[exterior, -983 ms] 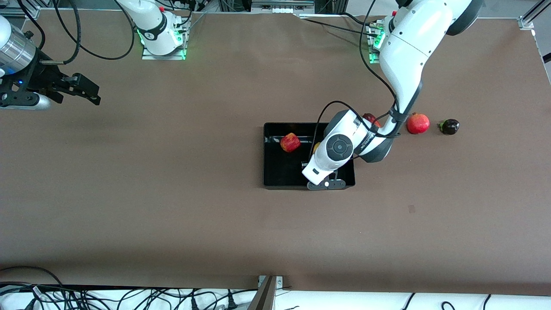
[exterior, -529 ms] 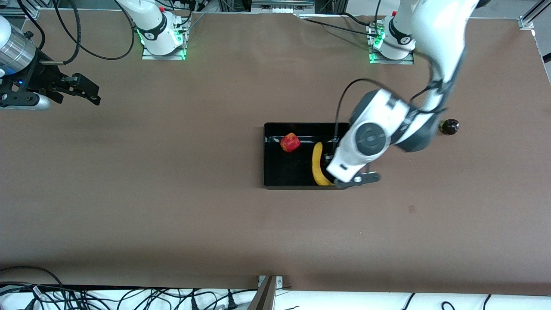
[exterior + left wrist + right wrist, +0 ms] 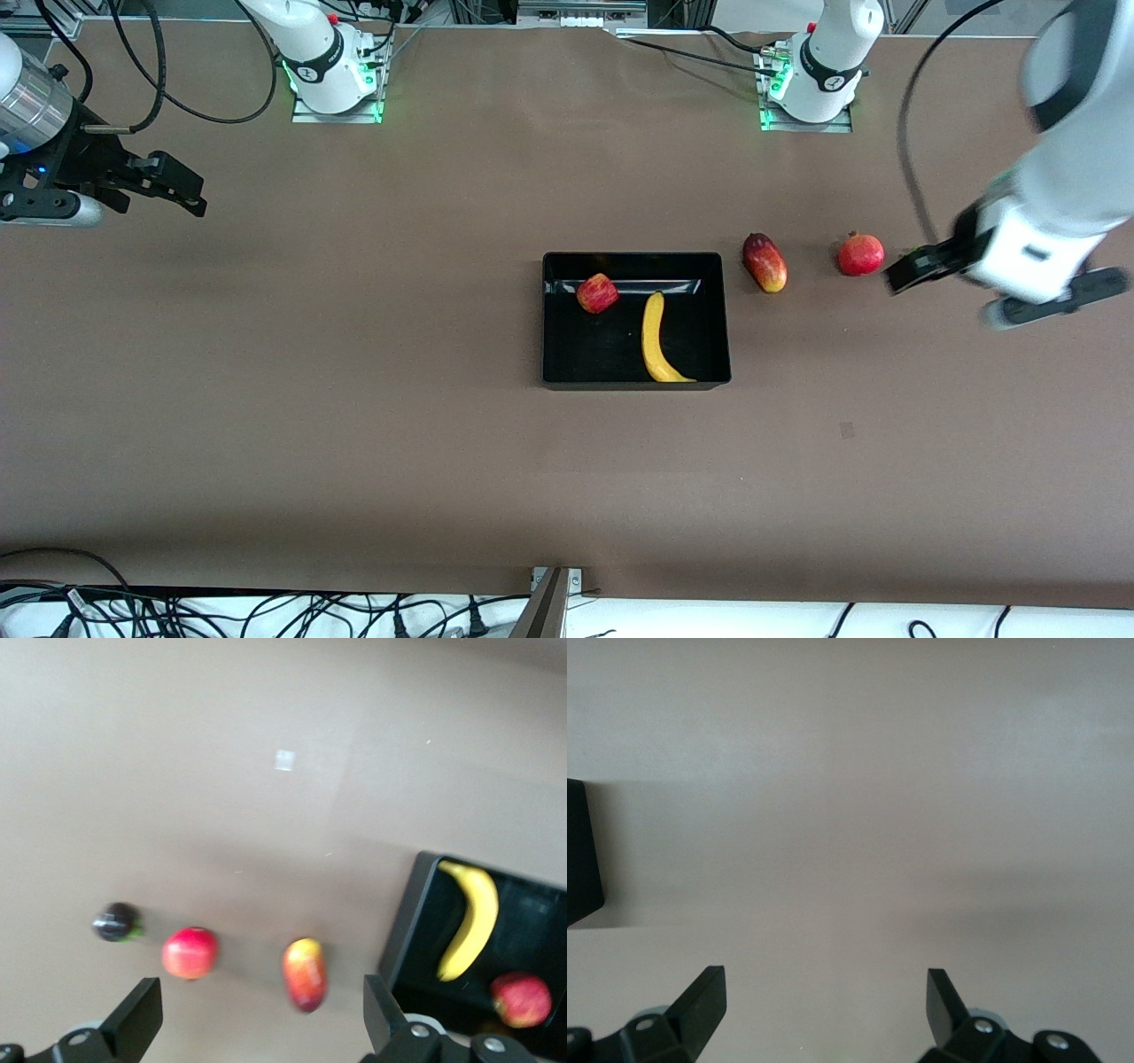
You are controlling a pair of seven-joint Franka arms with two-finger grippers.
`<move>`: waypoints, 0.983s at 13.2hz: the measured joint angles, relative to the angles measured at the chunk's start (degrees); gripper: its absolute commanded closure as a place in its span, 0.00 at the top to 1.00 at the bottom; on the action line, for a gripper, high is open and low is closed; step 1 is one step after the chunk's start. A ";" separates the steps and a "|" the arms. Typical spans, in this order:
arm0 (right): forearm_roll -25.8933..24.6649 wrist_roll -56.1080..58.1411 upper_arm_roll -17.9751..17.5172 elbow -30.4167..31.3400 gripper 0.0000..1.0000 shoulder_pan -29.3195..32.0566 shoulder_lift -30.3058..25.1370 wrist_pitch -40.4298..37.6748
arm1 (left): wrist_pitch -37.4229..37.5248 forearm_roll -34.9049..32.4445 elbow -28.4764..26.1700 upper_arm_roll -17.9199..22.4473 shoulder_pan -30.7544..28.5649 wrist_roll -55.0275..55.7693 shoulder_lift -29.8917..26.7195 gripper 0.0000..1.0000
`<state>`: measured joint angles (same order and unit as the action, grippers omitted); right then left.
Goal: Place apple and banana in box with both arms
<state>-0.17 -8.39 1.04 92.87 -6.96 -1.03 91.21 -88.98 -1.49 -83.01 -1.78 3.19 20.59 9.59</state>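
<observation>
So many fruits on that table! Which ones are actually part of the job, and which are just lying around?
Part of the job:
apple, in the box
banana, in the box too

Just lying about, toward the left arm's end:
mango
pomegranate
small dark fruit

Both end effectors are open and empty.

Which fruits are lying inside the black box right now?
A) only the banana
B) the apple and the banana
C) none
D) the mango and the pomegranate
B: the apple and the banana both lie inside the box, while the mango and the pomegranate sit on the table outside it, toward the left arm's end.
</observation>
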 measured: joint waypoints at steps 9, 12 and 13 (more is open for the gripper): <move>0.04 0.70 0.00 -0.04 1.00 0.00 0.09 1.48 | 3.16 1.28 -0.65 6.89 3.00 -10.30 -9.12 1.00; 0.04 1.01 0.00 -0.03 1.00 0.00 0.49 1.47 | 3.79 1.28 -1.21 7.22 2.88 -12.00 -9.08 1.00; 0.04 1.06 0.00 -0.03 1.00 0.00 0.63 1.47 | 3.81 1.28 -1.32 7.35 2.79 -12.95 -9.05 1.00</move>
<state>-0.13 -7.33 1.03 92.84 -6.96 -0.40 92.68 -85.17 -0.21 -84.33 5.58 5.98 7.64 0.54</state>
